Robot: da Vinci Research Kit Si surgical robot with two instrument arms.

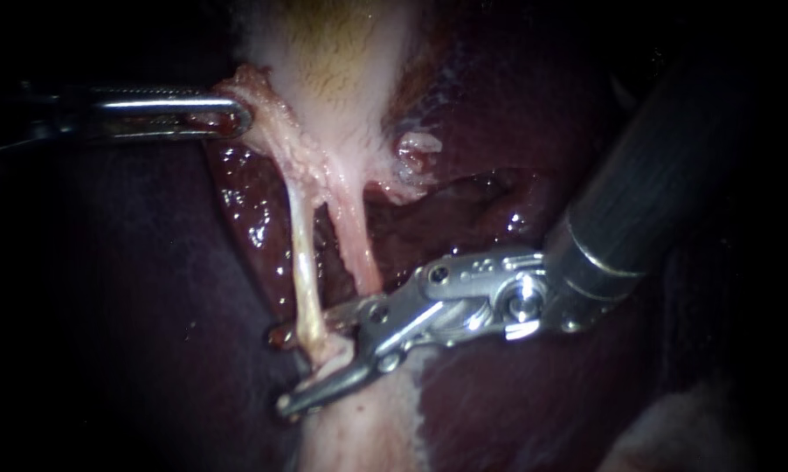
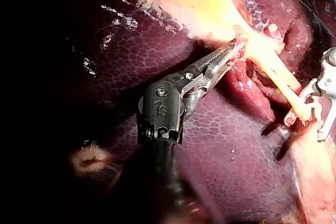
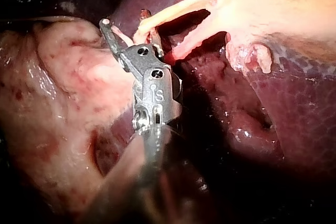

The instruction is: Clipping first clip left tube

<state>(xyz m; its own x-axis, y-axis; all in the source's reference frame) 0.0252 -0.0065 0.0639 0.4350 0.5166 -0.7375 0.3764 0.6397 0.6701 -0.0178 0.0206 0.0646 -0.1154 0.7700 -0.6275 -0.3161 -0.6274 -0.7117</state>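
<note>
Clip placement, approach stage: left tube (image 1: 300,253), stretched pale from gallbladder (image 1: 342,52) over liver (image 1: 499,385), lies low within the wide-open pincer of right instrument (image 1: 280,371); left instrument (image 1: 235,118), pincer clamped on gallbladder edge; next move, judged: square across tube, close fully.

The liver (image 1: 516,385) is dark purple-red with a fine net of tiny dots. The gallbladder (image 1: 342,70) is pale white with a yellow-brown patch. The left tube (image 1: 300,262) is creamy yellow; the other tube (image 1: 357,245) is pink. The right instrument (image 1: 293,371) is shiny silver with a dark grey shaft. The left instrument (image 1: 237,118) seems silver too, in the shadow.
</note>
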